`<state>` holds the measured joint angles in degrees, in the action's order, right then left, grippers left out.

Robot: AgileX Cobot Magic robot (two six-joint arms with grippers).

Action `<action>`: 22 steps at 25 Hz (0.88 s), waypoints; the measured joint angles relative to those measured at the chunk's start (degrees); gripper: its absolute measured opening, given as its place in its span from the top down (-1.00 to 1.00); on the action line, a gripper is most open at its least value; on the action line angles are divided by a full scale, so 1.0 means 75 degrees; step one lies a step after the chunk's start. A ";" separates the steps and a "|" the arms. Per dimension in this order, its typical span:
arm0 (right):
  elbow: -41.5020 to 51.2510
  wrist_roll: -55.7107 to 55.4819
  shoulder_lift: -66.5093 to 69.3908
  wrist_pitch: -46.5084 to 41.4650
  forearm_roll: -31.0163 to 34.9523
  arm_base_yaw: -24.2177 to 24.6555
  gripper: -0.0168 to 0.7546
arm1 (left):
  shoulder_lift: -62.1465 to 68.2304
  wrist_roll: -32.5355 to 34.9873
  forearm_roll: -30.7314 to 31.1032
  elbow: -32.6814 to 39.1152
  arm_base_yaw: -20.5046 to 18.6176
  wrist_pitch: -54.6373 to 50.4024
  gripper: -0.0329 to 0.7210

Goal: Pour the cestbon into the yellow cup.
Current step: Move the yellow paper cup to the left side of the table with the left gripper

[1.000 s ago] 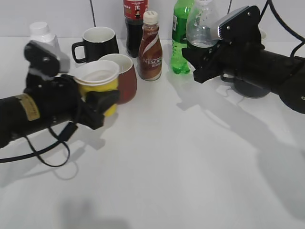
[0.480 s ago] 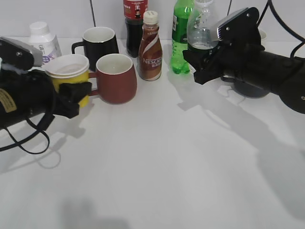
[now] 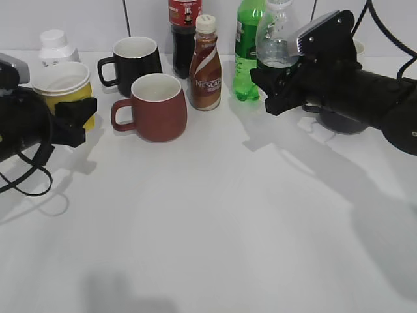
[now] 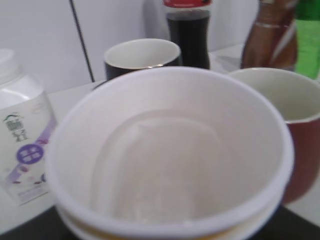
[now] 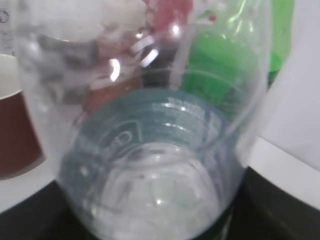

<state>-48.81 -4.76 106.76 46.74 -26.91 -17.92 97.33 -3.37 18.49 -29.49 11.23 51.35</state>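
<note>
The yellow cup (image 3: pixel 64 83) with its white rim is held upright at the far left by my left gripper (image 3: pixel 73 117), which is shut on it. In the left wrist view the cup (image 4: pixel 170 165) fills the frame and its white inside looks empty. My right gripper (image 3: pixel 273 88) is shut on the cestbon (image 3: pixel 276 40), a clear bottle with a dark green band, upright at the back right. In the right wrist view the cestbon (image 5: pixel 150 150) fills the frame, with water in its lower part. Both grippers' fingertips are visible in the high view, in front of what they hold.
A reddish-brown mug (image 3: pixel 156 107), a black mug (image 3: pixel 135 57), a Nescafe bottle (image 3: pixel 205 65), a dark cola bottle (image 3: pixel 184 29) and a green bottle (image 3: pixel 246 45) stand in the back row. A white capped bottle (image 3: pixel 55 45) stands behind the cup. A dark round object (image 3: pixel 342 120) lies under the right arm.
My left gripper has carried the yellow cup to the left, away from the reddish-brown mug. My right gripper and the cestbon have stayed almost still.
</note>
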 joint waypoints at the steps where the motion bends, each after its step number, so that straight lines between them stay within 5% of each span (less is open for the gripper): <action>1: 0.0000 0.0000 0.0000 -0.0008 0.0007 0.0000 -0.24 | 0.0109 0.0007 -0.0086 -0.0016 -0.0031 0.0116 -0.26; 22: 0.0000 0.0000 0.0000 -0.0041 0.0006 0.0000 -0.23 | 0.2227 0.0583 -0.0487 -0.1110 -0.0089 0.0960 -0.27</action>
<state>-48.81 -4.76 106.76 46.43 -26.86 -17.92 114.04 1.00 14.83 -37.82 10.56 58.55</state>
